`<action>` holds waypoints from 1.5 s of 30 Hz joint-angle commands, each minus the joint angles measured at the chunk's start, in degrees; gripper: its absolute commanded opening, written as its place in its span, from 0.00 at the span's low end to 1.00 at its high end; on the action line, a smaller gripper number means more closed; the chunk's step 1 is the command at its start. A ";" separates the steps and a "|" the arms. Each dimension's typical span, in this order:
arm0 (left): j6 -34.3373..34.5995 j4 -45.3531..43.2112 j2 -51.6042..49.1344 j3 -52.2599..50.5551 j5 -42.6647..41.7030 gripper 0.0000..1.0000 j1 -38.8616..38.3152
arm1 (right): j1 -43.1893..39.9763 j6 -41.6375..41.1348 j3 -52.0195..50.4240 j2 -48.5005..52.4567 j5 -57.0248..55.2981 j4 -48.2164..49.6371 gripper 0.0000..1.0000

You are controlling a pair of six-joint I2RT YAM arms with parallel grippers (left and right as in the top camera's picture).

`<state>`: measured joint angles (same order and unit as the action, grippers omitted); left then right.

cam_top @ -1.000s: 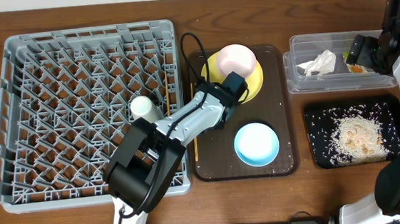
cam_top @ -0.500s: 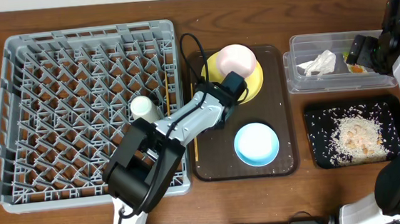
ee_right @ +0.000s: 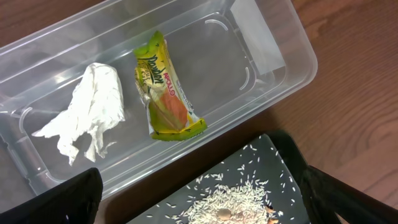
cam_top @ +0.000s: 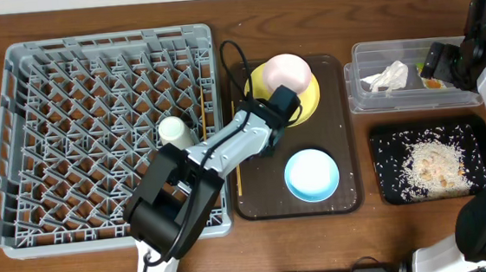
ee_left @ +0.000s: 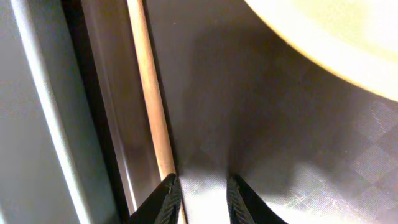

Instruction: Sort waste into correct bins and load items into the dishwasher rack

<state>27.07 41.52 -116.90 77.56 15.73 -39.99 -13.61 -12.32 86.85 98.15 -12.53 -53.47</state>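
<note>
In the left wrist view my left gripper (ee_left: 203,196) hangs low over the brown serving tray (ee_left: 267,143), jaws narrowly apart with bare tray between them. A wooden chopstick (ee_left: 149,99) runs along the tray's left edge up to the left fingertip. The yellow plate (cam_top: 310,105) carries the upturned pink bowl (cam_top: 287,72); the blue bowl (cam_top: 311,174) sits nearer. A white cup (cam_top: 171,129) and another chopstick (cam_top: 203,122) are in the grey rack (cam_top: 16,128). My right gripper (ee_right: 199,205) stands wide open over the clear tub (ee_right: 273,56), which holds napkin (ee_right: 90,112) and wrapper (ee_right: 165,87).
The black tray (cam_top: 383,142) at the front right holds a heap of rice (cam_top: 437,166). In the overhead view the left arm (cam_top: 226,146) reaches across the rack's right wall onto the brown tray. Bare wood separates the brown tray from the black one.
</note>
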 commanded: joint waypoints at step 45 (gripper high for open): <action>-0.17 1.77 8.15 0.79 7.52 0.06 -2.16 | -0.35 0.63 1.11 -1.14 -0.94 -0.11 0.99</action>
<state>25.41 42.44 -111.90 78.06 16.05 -42.22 -13.61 -12.32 86.85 98.15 -12.56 -53.47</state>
